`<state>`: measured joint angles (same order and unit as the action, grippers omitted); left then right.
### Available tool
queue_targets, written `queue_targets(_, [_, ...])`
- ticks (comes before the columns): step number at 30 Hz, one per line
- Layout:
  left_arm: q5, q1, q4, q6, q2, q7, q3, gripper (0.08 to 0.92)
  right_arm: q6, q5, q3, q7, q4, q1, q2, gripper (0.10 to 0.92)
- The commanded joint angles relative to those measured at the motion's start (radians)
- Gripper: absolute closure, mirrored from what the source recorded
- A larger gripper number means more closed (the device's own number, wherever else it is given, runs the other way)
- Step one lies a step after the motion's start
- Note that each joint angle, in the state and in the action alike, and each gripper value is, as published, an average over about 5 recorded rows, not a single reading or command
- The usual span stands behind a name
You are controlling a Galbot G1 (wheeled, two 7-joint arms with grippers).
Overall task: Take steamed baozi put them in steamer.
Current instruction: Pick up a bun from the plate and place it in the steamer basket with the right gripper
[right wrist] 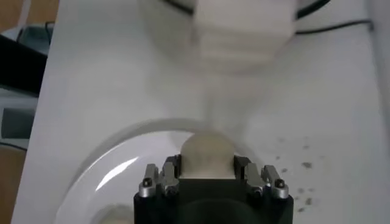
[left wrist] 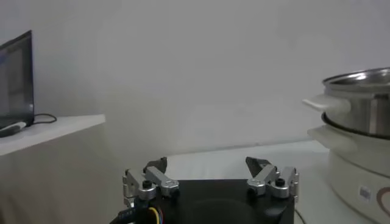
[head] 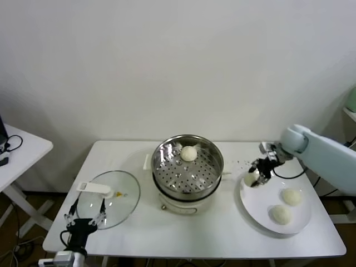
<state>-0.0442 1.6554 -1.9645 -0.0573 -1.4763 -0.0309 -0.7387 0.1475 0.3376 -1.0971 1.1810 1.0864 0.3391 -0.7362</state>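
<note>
Now the right claw (head: 255, 177) is clamped on a small cream-white dough bun (right wrist: 207, 155) at the back left edge of the round white plate (head: 261, 214); lift straight, squeeze gently, then carry it to the shiny perforated steel steamer (head: 214, 169) beside the claw, holding one bun (head: 189, 153); left claw (head: 84, 218) parked open at the worktop (head: 222, 236) edge

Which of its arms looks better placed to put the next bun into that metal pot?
The right. Its end effector is already shut on a baozi at the white plate, beside the steamer. The left end effector waits open at the table's near left corner by the glass lid, far from any bun.
</note>
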Motion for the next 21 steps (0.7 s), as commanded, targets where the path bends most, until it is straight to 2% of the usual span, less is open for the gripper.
queue_targets(1, [0.002,-0.003,-0.009,0.002,0.001,-0.002,0.006,0.177,0.007,0.331,-0.391,0.047,-0.039,0.529,-0.122,0.448])
queue_targets(8, [0.006,-0.010,-0.015,0.001,0.001,-0.007,0.018,0.177,0.024,0.412,-0.456,0.043,0.009,0.595,-0.216,0.448])
queue_targets(14, [0.008,-0.008,-0.016,-0.002,0.002,-0.011,0.021,0.177,0.072,0.371,-0.402,0.002,0.056,0.503,-0.311,0.448])
queue_targets(21, [0.007,-0.004,-0.014,-0.005,0.001,-0.013,0.016,0.177,0.110,0.361,-0.348,-0.048,0.017,0.363,-0.478,0.448])
